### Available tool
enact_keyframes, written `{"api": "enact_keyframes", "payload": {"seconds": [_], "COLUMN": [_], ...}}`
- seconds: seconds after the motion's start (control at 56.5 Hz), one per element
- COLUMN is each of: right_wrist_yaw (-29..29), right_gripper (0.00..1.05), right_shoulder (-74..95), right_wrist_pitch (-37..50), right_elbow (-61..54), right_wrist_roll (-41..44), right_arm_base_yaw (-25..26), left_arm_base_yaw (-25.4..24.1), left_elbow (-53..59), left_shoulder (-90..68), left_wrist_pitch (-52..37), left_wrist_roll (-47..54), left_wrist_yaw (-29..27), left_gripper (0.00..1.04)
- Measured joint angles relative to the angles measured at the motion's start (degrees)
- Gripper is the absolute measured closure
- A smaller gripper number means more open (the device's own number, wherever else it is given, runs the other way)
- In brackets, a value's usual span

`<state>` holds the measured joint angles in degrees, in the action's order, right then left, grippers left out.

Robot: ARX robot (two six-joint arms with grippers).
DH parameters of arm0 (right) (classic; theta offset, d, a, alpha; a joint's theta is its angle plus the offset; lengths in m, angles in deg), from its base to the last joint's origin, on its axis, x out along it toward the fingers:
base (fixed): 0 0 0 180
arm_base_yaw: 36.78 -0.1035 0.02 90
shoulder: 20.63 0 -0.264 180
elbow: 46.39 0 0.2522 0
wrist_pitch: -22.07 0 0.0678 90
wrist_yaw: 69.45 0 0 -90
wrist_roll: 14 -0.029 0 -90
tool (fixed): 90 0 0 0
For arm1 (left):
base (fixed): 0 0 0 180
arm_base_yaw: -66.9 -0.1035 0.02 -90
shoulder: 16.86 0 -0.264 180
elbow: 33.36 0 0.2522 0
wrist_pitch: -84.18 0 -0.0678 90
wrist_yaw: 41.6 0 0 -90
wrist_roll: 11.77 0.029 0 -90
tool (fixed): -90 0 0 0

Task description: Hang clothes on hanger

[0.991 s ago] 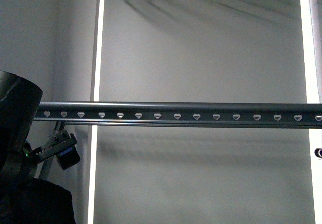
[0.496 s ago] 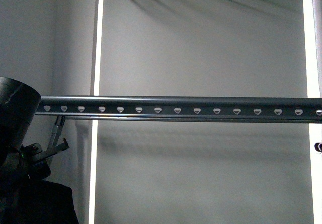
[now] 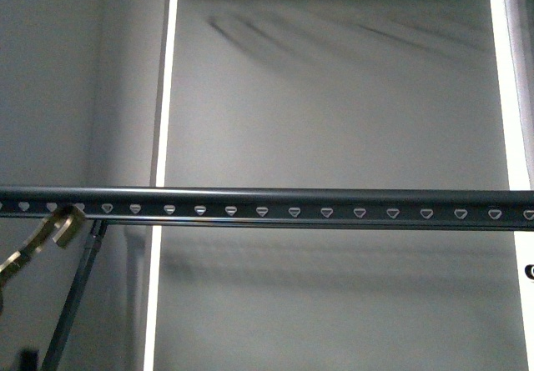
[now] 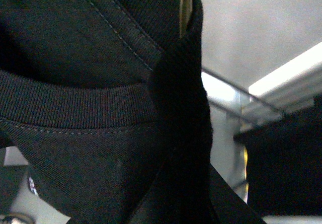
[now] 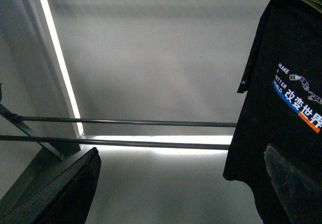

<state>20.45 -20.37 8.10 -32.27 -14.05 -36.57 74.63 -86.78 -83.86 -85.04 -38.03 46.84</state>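
The clothes fill the left wrist view: black fabric with a ribbed neck band. My left gripper is shut on the clothes, and its jaws are buried in the dark fabric. A brass-coloured coat-hanger hook sticks out above the neck. In the front view that hook sits at the lower left, just under the hanger, a dark grey rail with pale triangular cut-outs. The clothes also hang at the side of the right wrist view, showing a printed logo. My right gripper is open and empty.
A slanted dark rod runs down from the rail's left part. Bright vertical light strips edge a grey back wall. Two thin horizontal rods cross the right wrist view.
My left arm's dark body has left the front view's lower left. The brass hook has risen into view just under the rail. The rail now sits lower in the picture.
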Motion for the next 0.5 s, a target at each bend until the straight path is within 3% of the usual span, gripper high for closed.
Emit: {"api": "enact_keyframes", "payload": {"seconds": [0.159,0.336,0.496], "right_wrist_yaw": [0.0,0.0,0.0], "right_gripper": [0.07,0.07,0.07], "right_shoulder": [0.0,0.0,0.0], "right_wrist_pitch": [0.0,0.0,0.0], "right_elbow": [0.0,0.0,0.0], "right_wrist_roll": [0.0,0.0,0.0], "right_arm_base_yaw": [0.0,0.0,0.0], "left_arm_base_yaw": [-0.3,-6.8,-11.5], "left_elbow": [3.6,2.6,1.1], "left_shoulder": [8.6,16.5,17.0], "left_wrist_pitch": [14.2,24.2,21.6], "left_wrist_roll": [12.4,32.2,54.4], "left_wrist_yaw": [12.9,28.2,33.4], "left_gripper": [1.01,1.01,1.01]}}
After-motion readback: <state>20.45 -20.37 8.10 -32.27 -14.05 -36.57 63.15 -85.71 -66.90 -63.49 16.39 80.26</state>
